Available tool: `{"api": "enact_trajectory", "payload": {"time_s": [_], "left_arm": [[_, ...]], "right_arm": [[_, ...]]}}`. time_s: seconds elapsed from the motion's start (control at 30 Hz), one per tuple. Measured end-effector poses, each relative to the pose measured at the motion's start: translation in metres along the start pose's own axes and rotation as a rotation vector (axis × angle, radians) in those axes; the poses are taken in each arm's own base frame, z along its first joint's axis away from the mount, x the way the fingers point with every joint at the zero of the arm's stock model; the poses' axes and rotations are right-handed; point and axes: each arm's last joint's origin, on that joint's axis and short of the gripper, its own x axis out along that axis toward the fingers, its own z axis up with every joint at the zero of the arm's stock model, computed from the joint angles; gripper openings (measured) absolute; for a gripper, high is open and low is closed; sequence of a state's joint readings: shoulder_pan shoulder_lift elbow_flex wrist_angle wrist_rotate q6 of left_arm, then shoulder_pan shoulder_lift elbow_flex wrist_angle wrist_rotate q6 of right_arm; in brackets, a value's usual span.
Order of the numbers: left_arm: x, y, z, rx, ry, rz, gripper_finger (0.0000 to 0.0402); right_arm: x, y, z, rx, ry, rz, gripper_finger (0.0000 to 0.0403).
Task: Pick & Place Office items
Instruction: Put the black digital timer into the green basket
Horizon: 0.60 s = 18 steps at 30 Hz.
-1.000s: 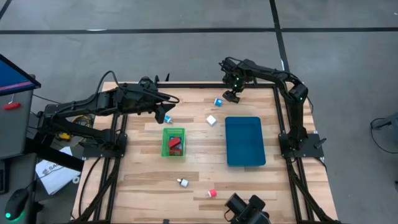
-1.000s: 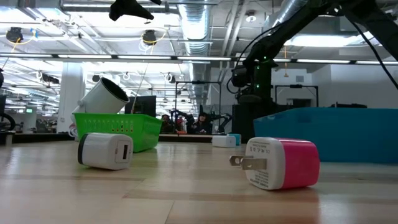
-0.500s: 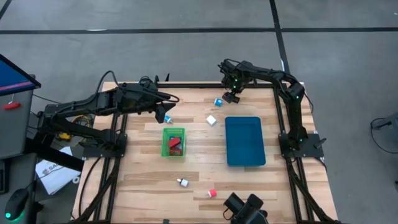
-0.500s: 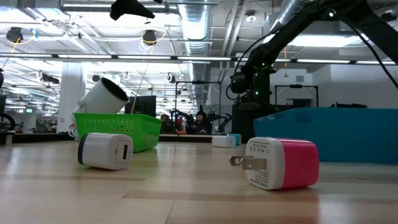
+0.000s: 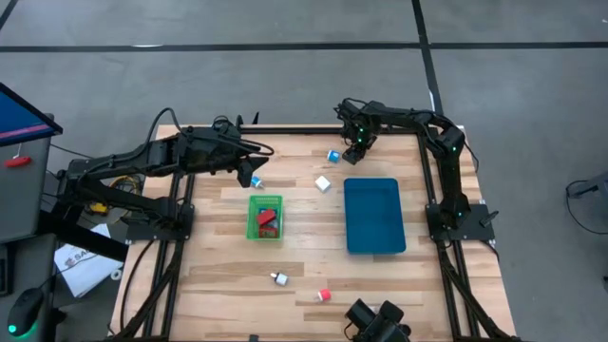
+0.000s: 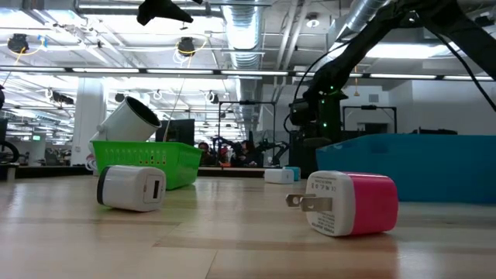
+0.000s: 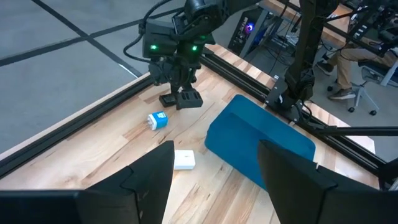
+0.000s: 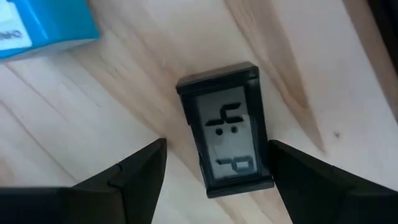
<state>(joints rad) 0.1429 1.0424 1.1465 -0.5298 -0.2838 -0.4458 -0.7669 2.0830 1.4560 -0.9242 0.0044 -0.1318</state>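
Note:
My right gripper [image 5: 357, 144] [image 8: 216, 149] hangs open near the table's far edge, low over a small black rectangular item with a grey face [image 8: 227, 127] that lies flat on the wood. Its fingers stand on either side of the item without touching it. A blue-and-white block [image 5: 333, 155] [image 8: 43, 25] lies just beside it, and a white block [image 5: 323, 182] sits nearer the middle. My left gripper [image 5: 249, 173] [image 7: 214, 149] waits open above the table, beyond the green tray [image 5: 265, 217], which holds red and black pieces.
A dark blue tray [image 5: 373, 216] lies right of the middle. A white charger [image 5: 277, 278] [image 6: 130, 188] and a pink charger [image 5: 324, 295] [image 6: 349, 203] lie near the near edge. A tilted white cylinder [image 6: 128, 120] shows above the green tray's rim. The table frame's far rail [image 5: 313, 128] runs close behind my right gripper.
My right gripper has come down toward the black item at the far edge, staying open. My left arm and the other things have kept still.

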Motion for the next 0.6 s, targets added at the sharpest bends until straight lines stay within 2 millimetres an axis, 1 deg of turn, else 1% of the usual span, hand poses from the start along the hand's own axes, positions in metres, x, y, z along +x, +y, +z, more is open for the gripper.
{"api": "enact_trajectory", "payload": {"time_s": [0.3, 0.37, 0.47, 0.6], "left_arm": [[0.0, -0.0008, 0.0015, -0.037, -0.015, -0.008, 0.0227], [0.0, -0.001, 0.002, -0.039, -0.02, -0.01, 0.0227], [0.0, -0.0011, 0.002, -0.039, -0.02, -0.011, 0.0227], [0.0, -0.001, 0.002, -0.034, -0.02, -0.01, 0.0227]], "right_arm": [[0.0037, -0.0011, -0.0007, 0.005, -0.025, 0.001, 0.0271], [0.0043, -0.0013, -0.0012, 0.013, -0.025, -0.005, 0.0266], [0.0058, -0.0008, -0.0023, 0.025, -0.022, -0.019, 0.0242], [0.0059, -0.0019, -0.0028, 0.04, -0.018, -0.018, 0.0179]]}}
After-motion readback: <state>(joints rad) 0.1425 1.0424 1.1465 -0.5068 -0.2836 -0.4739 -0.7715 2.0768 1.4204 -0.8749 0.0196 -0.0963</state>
